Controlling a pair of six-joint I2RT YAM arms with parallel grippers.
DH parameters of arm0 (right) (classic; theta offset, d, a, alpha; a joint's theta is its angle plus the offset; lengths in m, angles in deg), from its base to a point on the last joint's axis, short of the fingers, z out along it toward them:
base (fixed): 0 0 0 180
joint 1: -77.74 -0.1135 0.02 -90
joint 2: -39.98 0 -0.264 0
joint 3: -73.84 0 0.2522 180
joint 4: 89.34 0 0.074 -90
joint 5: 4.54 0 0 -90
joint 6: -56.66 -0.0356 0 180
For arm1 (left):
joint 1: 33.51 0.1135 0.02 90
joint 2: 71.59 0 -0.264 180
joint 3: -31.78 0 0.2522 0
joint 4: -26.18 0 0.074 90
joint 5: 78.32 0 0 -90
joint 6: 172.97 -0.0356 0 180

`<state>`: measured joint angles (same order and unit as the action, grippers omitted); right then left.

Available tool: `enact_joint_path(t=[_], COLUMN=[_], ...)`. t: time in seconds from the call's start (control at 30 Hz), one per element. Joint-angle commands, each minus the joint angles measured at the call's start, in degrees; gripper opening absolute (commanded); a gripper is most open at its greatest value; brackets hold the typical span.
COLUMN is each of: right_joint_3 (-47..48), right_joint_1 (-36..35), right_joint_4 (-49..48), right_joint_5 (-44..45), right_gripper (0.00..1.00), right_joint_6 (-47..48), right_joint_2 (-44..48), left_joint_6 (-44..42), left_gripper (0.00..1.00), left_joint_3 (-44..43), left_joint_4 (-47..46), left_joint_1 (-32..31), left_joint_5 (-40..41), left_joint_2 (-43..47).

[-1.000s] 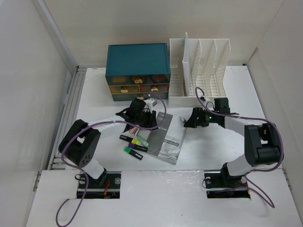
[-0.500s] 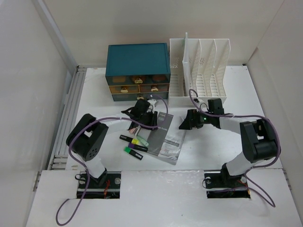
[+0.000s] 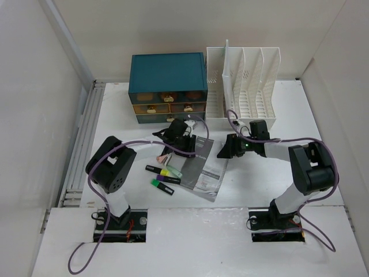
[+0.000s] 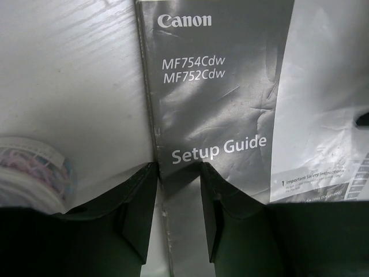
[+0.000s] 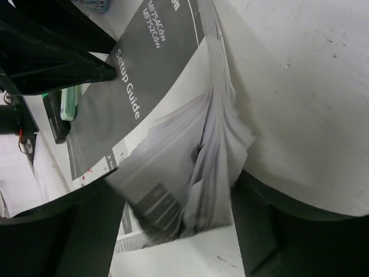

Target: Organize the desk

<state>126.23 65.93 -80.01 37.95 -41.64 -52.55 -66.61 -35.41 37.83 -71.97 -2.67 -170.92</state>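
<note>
One Setup Guide (image 3: 204, 167): left hand (image 4: 177, 170) parted at its spine, right hand (image 5: 176, 190) spread round its pages, three highlighters (image 3: 163, 184) beside, the counter (image 3: 115, 115) with its rail (image 3: 86, 138) running near-to-far.

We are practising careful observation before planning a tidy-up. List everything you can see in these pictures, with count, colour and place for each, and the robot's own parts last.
desk: one, white, under everything
drawer box: one, teal, back of desk, left of the rack
file rack: one, white, back, right of drawer box
setup guide: one, grey and white, mid-desk, pages fanned
highlighters: two or three, green and yellow with black, left of the guide
small item: one, pinkish, kind unclear, beyond the highlighters
left end effector: one, black, open, astride the guide's spine edge
right end effector: one, black, open, around the fanned pages
</note>
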Motion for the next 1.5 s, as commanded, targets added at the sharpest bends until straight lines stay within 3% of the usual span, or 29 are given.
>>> enact_joint_path(t=[0.0, 0.17, 0.23, 0.4, 0.6, 0.7, 0.87, 1.1, 1.33, 1.47], right_joint_3=[0.7, 0.7, 1.3, 4.3, 15.4, 17.6, 20.2, 26.6, 32.7, 36.8], right_joint_1=[-2.1, -2.1, -2.1, 1.8, 8.3, 10.1, 10.6, 10.6, 10.6, 10.6], right_joint_4=[-0.1, -0.1, -0.1, 3.6, 24.6, 28.3, 30.1, 28.3, 18.5, 16.4], right_joint_5=[-1.9, -2.4, -2.4, -4.5, -5.5, -5.5, -3.8, 1.3, 21.0, 38.2], right_gripper=[0.68, 0.16, 0.01, 0.0, 0.0, 0.0, 0.0, 0.0, 0.0, 0.0], right_joint_6=[0.4, 1.0, 1.0, 3.7, 20.0, 22.4, 26.3, 29.1, 23.5, 19.8], right_joint_2=[-0.6, 2.1, 3.4, 10.2, 14.9, 17.6, 24.8, 36.3, 44.2, 44.2], left_joint_6=[0.2, 0.2, -0.4, -0.9, -2.6, -3.1, -3.6, -5.3, -5.8, -6.3], left_gripper=[0.33, 0.33, 0.33, 0.4, 0.52, 0.55, 0.62, 0.62, 0.62, 0.62], left_joint_3=[-1.8, -2.3, -2.8, -2.8, -3.9, -4.4, -6.2, -9.1, -6.0, -5.5], left_joint_4=[0.7, 0.7, 0.7, 0.7, -0.4, -1.1, -2.2, -1.2, -3.7, -3.7], left_joint_1=[-2.9, -3.5, -4.0, -4.0, -4.0, -4.0, -4.0, -2.1, 0.5, 1.1], left_joint_5=[-4.0, -5.1, -5.1, -7.7, -12.5, -15.4, -18.3, -20.4, -21.1, -19.8], left_joint_2=[-2.9, -3.5, -3.5, -1.0, 5.7, 9.3, 14.9, 18.4, 22.6, 25.7])
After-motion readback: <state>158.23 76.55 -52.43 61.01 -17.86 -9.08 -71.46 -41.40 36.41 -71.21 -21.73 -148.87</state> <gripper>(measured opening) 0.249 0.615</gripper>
